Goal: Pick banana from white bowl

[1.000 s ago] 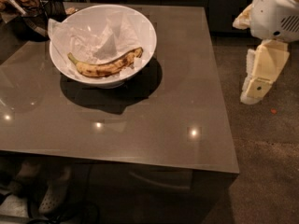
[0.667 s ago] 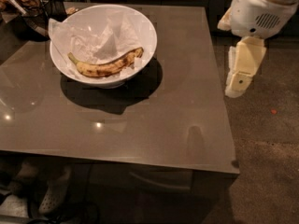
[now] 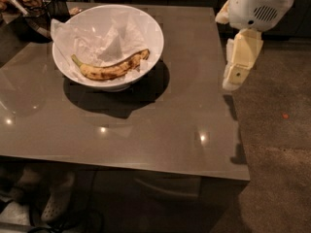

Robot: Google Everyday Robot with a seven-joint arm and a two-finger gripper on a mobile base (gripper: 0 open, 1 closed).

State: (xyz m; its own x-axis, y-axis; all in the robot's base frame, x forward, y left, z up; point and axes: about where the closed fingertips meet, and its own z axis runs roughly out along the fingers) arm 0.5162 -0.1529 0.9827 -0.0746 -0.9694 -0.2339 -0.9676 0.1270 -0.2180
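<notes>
Yet to grab banana (image 3: 112, 70) in white bowl (image 3: 148, 25) nr far-left corner, w/ gripper (image 3: 239, 64) at right edge, open and empty.

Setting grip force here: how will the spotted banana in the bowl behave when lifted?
Brown-spotted, the banana is probably soft and easily bruised. Its curve should make it rock, not roll. Lying on crumpled paper in the bowl, it may drag paper up. The gripper hangs at the right edge of the table.

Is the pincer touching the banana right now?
Apart. The camera view shows the pincer hanging by the right edge of the table, with a wide gap between it and the banana lying in the white bowl.
</notes>
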